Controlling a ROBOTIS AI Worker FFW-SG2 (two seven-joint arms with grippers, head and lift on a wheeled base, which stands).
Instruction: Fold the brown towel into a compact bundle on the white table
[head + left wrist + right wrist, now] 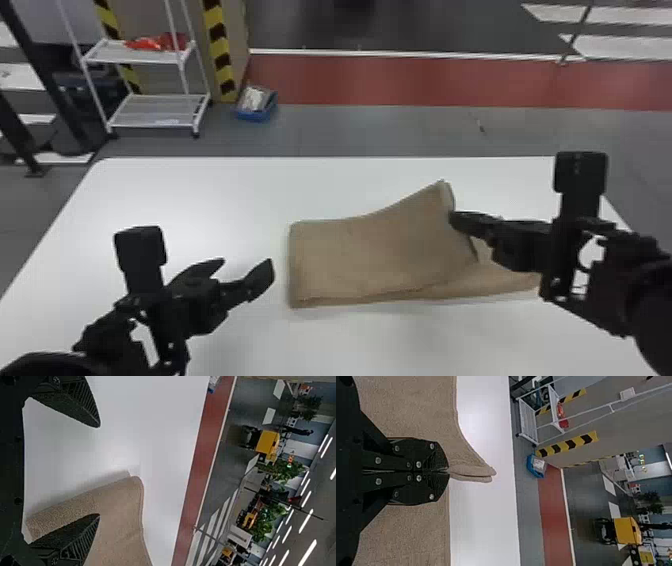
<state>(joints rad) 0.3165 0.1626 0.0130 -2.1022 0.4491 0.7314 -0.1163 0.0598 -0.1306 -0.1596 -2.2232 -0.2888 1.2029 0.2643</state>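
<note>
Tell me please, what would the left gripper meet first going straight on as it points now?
Probably the left edge of the brown towel, though how high the left gripper hangs is unclear.

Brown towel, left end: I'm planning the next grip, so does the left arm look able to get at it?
Likely yes: the left end effector is open beside that end of the brown towel, with bare white table between, and the right end effector grips it farther right.

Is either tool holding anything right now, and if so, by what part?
The right tool holds the towel by its raised edge, near the far corner. The left tool holds nothing.
</note>
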